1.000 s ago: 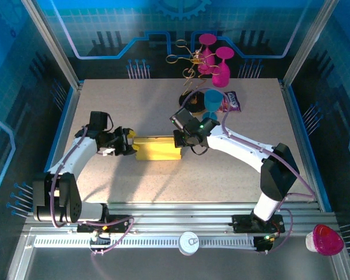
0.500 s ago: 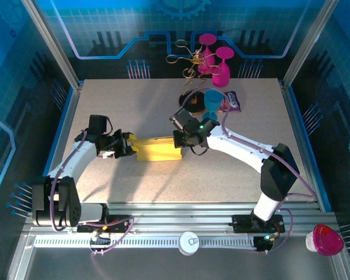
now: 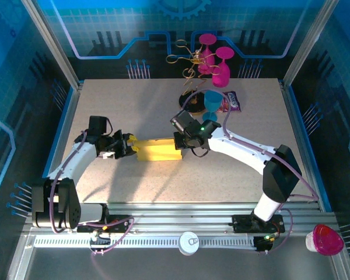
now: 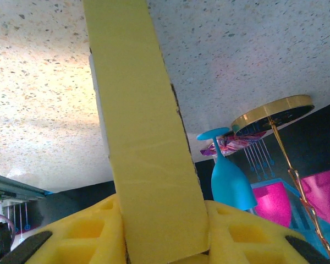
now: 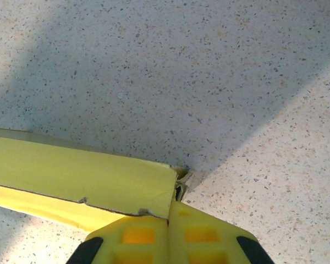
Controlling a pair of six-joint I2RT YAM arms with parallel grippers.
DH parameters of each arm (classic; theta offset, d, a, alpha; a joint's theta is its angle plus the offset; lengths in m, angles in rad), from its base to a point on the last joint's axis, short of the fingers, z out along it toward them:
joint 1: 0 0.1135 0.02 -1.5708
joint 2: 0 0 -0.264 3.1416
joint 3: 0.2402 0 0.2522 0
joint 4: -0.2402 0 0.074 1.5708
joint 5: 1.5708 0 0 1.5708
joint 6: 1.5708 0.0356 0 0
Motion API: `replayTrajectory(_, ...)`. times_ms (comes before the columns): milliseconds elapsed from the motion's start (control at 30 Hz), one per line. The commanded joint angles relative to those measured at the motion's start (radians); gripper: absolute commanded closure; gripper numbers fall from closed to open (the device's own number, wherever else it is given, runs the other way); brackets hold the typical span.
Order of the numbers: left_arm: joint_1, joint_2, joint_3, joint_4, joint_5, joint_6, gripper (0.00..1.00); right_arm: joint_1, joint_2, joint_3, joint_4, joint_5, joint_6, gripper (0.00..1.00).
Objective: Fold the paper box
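The paper box (image 3: pixel 158 150) lies partly folded and yellow in the middle of the table, its long side running left to right. My left gripper (image 3: pixel 130 146) is at its left end. In the left wrist view the box (image 4: pixel 137 126) runs up from between the yellow fingers (image 4: pixel 231 225), which press on both sides of it. My right gripper (image 3: pixel 181 140) is at the box's right end. In the right wrist view its fingers (image 5: pixel 148 236) are pressed together at the box's corner (image 5: pixel 82 170), pinching the thin end wall there.
Behind the box stand a blue goblet (image 3: pixel 212 100), a purple snack packet (image 3: pixel 230 102), a gold wire stand (image 3: pixel 189 61) on a round base and two pink goblets (image 3: pixel 220 67). Metal frame rails border the table at the front and sides.
The left gripper's fingers have closed in on the box's left end, and the left arm has shifted slightly. The right gripper and the box have stayed almost still.
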Motion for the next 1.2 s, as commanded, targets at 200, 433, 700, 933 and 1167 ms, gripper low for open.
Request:
replayTrajectory(200, 0.004, -0.014, -0.013, -0.024, -0.007, 0.018, 0.71, 0.006, -0.051, 0.042, -0.15, -0.063, 0.009, 0.79)
replayTrajectory(433, 0.003, -0.009, -0.001, -0.033, -0.008, 0.033, 0.71, -0.028, -0.086, 0.08, -0.164, -0.149, 0.096, 0.68)
replayTrajectory(700, 0.003, -0.009, 0.001, -0.039, -0.011, 0.036, 0.71, -0.149, -0.165, 0.01, -0.029, -0.364, 0.497, 0.46)
replayTrajectory(933, 0.003, -0.007, 0.005, -0.041, -0.013, 0.04, 0.72, -0.205, -0.24, -0.365, 0.494, -0.539, 1.176, 0.38)
replayTrajectory(1167, 0.003, -0.007, 0.006, -0.039, -0.011, 0.043, 0.72, -0.205, -0.23, -0.44, 0.648, -0.535, 1.344, 0.37)
